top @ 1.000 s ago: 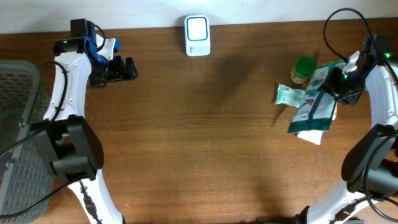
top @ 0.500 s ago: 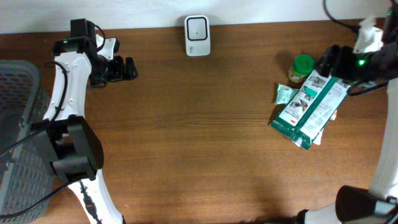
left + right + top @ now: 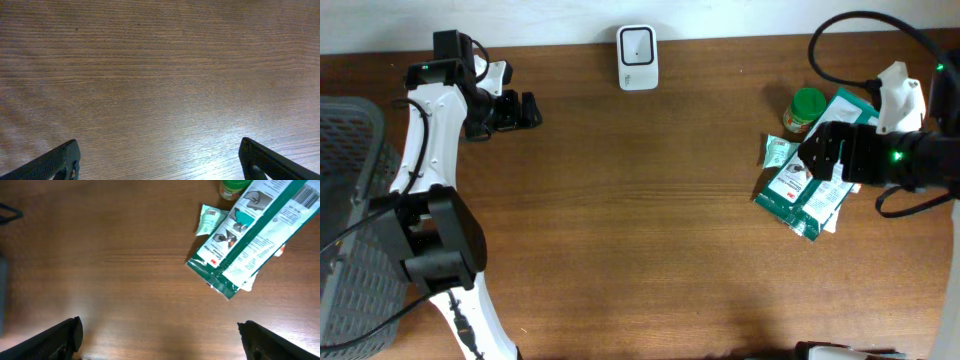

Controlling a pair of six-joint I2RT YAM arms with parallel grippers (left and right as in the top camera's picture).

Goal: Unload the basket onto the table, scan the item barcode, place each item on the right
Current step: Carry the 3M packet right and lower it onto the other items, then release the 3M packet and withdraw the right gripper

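The green-and-white printed plastic packet (image 3: 250,235) lies flat on the brown wooden table (image 3: 650,230), in the same place as half a second ago. A second ago the right gripper was still at its upper end. The right gripper (image 3: 160,339) has since risen and hangs above the packet, its fingers spread wide, holding and touching nothing. The right wrist view shows the packet's barcode face up at one end. Just beside the packet are a small pale green sachet (image 3: 210,220) and a green-lidded jar (image 3: 235,186). Farther off, the left gripper (image 3: 160,160) is unmoved, its jaws wide apart over bare wood. At the far edge stands the white box-shaped scanner (image 3: 637,57).
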